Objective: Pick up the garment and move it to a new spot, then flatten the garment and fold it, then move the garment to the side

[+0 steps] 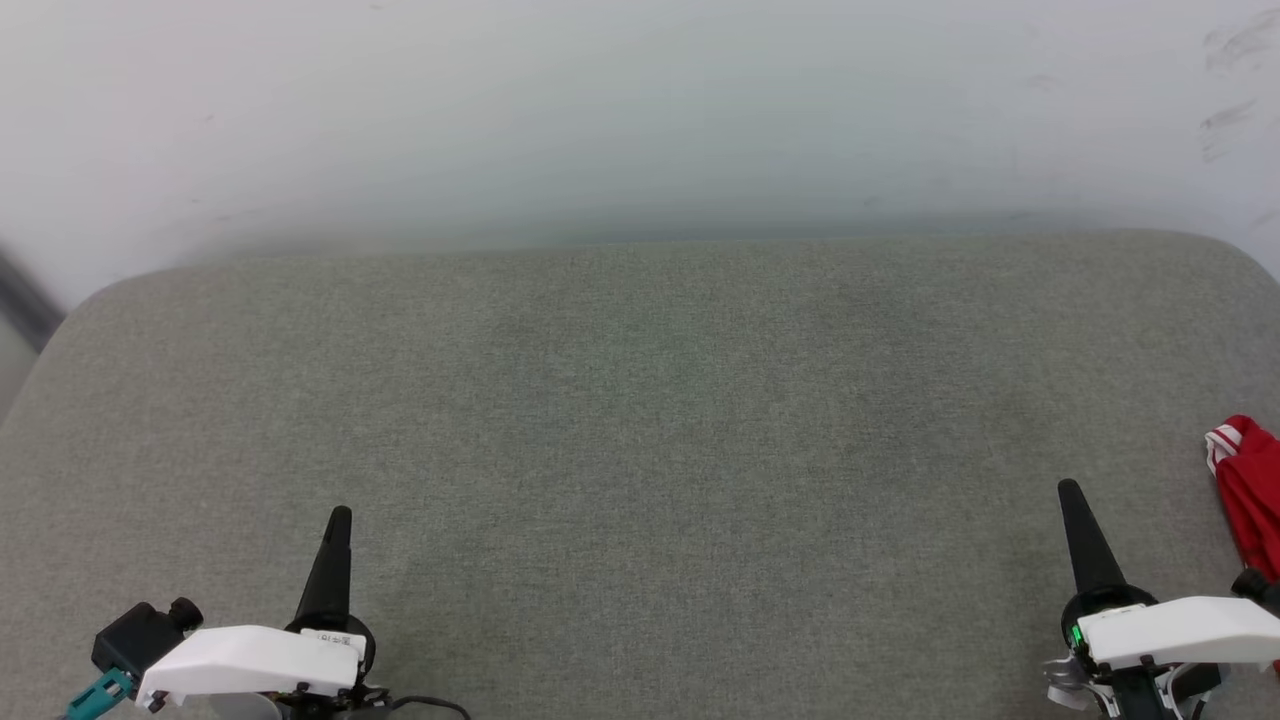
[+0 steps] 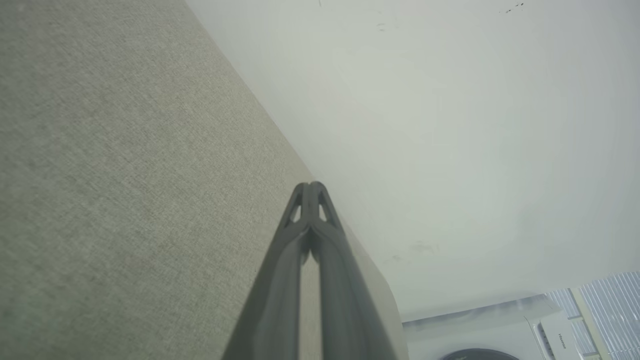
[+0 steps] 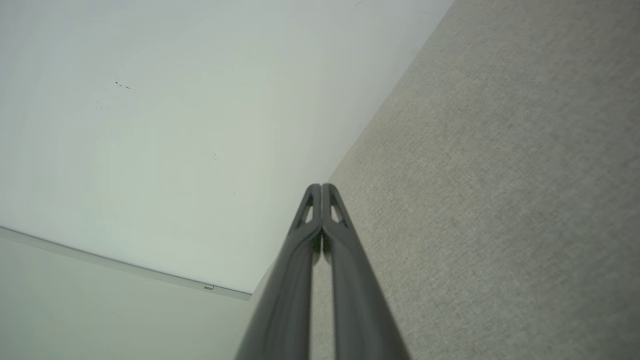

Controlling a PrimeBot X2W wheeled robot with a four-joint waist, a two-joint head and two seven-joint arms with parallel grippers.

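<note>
Garment (image 1: 1250, 490): red cloth with red-and-white striped trim, bunched at the right edge of the head view on the padded grey fabric surface (image 1: 640, 420), near the right pincer (image 1: 1070, 492) but clear of its fingers. Left pincer (image 1: 338, 520): clenched, tips pressed together, grasping nothing, over the near left of the surface. Right pincer: clenched likewise, empty, over the near right; white wall (image 1: 640, 120) behind.

Garment (image 1: 1252, 497) at far rt edge of cushion (image 1: 640, 420).
</note>
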